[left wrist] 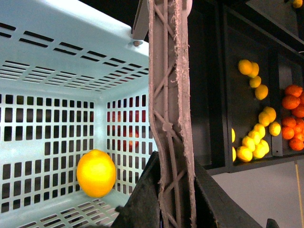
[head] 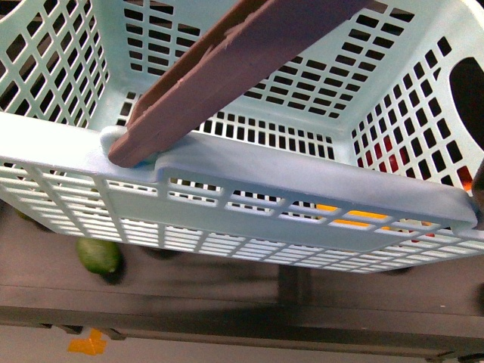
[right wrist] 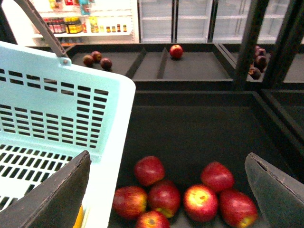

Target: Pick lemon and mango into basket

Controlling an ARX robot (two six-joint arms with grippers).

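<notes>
The turquoise basket [head: 302, 178] fills the front view, with its brown handle [head: 227, 68] swung across it. My left gripper [left wrist: 175, 199] is shut on the handle [left wrist: 168, 95]. In the left wrist view a bright-yellow oval lemon [left wrist: 96, 173] lies inside the basket [left wrist: 47, 118] against its slotted wall. An orange-yellow patch [head: 355, 219] shows through the front wall's slots. I cannot pick out the mango. My right gripper [right wrist: 166, 190] is open and empty beside the basket's rim [right wrist: 71, 109], above red apples [right wrist: 199, 199].
A black bin holds several yellow fruits [left wrist: 256, 137], with orange tangerines [left wrist: 292, 114] beside them. Several red apples lie in the black bin below the right gripper, and more fruit [right wrist: 176, 51] lies in the far bins. A green fruit [head: 98, 257] lies under the basket.
</notes>
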